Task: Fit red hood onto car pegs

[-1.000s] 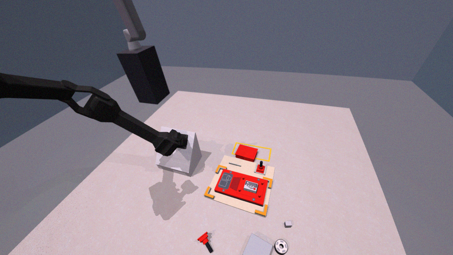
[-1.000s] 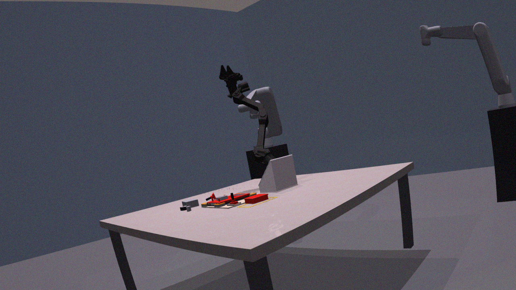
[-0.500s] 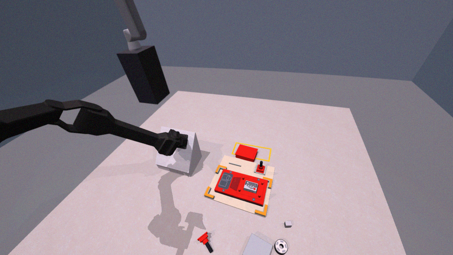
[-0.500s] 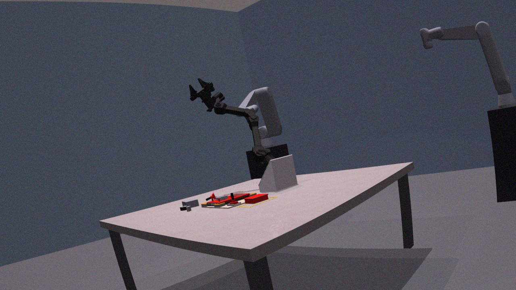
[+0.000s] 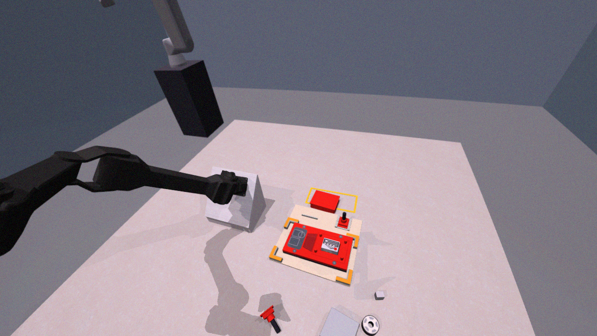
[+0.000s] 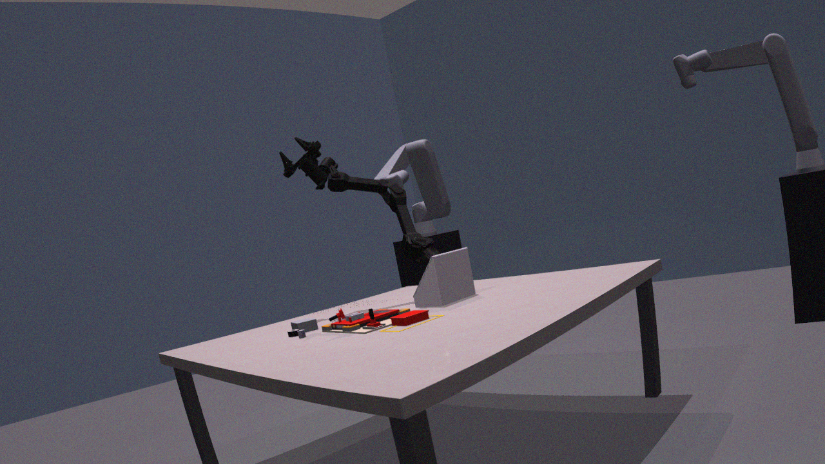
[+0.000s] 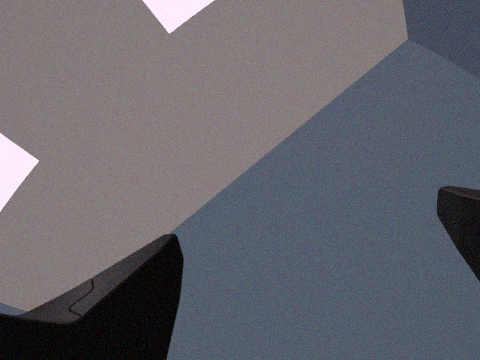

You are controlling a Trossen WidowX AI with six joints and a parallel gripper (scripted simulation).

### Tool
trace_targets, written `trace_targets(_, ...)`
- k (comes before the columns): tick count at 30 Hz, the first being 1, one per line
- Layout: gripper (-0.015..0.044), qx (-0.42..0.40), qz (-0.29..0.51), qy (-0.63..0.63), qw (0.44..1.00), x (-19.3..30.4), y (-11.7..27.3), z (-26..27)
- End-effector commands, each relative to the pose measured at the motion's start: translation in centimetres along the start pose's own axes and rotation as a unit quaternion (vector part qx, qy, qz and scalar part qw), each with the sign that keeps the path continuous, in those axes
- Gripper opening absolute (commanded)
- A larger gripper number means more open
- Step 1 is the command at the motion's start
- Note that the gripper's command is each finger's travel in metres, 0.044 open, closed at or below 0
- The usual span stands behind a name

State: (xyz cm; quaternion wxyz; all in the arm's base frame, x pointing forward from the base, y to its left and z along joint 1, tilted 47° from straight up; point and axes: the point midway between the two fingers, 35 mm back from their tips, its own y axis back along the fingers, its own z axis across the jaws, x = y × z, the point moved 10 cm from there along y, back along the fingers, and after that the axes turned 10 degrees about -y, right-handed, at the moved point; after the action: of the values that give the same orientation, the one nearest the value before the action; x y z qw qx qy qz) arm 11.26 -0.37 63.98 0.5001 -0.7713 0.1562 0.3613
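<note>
The hood, a red block-like shell (image 5: 325,200) (image 6: 409,318), lies flat roof up on the table inside a yellow outline, behind the jig in the top view. Its corner holes cannot be made out. The red chassis (image 5: 302,252) sits in the jig (image 5: 310,268) between orange corner brackets. The engine block (image 5: 330,245) (image 6: 353,316) is on its deck, with short pegs around it. My gripper (image 6: 288,145) (image 7: 317,226) is open and empty, high above the table and pointing upward, well away from the hood and chassis. It is out of frame in the top view.
A red piece with a black stem (image 5: 343,221) and a thin grey rod (image 5: 309,216) are on the jig board. A similar stemmed piece (image 5: 270,316), a grey block (image 5: 340,322), a wheel (image 5: 377,325) and a small cube (image 5: 379,296) lie nearby. A pale wedge (image 5: 257,204) stands at my arm's base.
</note>
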Motion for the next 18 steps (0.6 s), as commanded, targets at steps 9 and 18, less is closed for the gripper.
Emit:
trace_targets(9,0.044,0.103,0.132,-0.183,0.969,13.7,-2.8,-5.1)
trace_targets(18,0.044,0.178,0.252,-0.301,0.902,24.9,-3.4,-5.2)
